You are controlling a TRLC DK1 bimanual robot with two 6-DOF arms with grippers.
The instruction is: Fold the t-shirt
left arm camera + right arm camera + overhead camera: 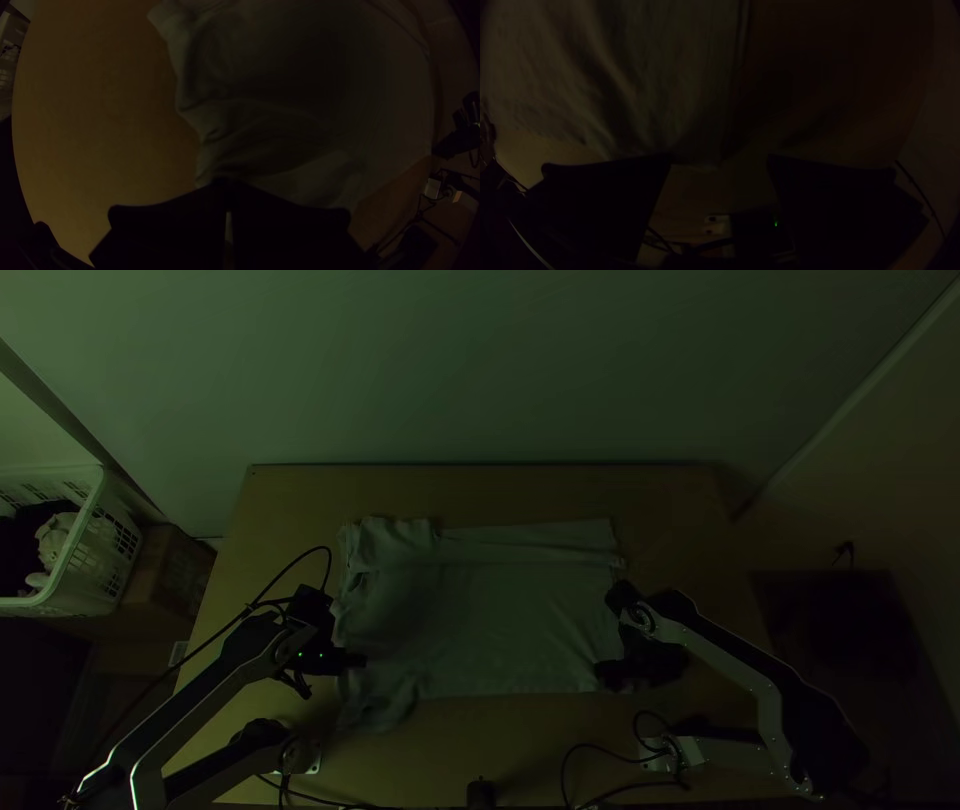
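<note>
From where I stand, the t-shirt (pixel 500 620) lies spread over the middle of the wooden table (pixel 670 505), fairly smooth towards the right and rumpled at the left end, with a long band of cloth running along its far edge (the light in here is dreadfully dim). The left gripper (pixel 355 660) is over the shirt's left side, nearer the front than the back. Seen from its wrist, its two black fingers (pixel 170 225) are brought together, leaving just a thin slit below the tips, and those tips meet the creased cloth; whether a fold is actually pinched between them, I can't tell. The right gripper (pixel 608 672) is at the shirt's near right corner, and its jaws stand wide apart. In the right wrist view that corner reaches into the gap between the tips of the right gripper (pixel 720 160), with nothing clamped; I can't tell whether either finger brushes the fabric. Off to the left, beside the table, a white plastic basket (pixel 95 560) holds some clothes (pixel 55 540), next to a brown box (pixel 172 568).
</note>
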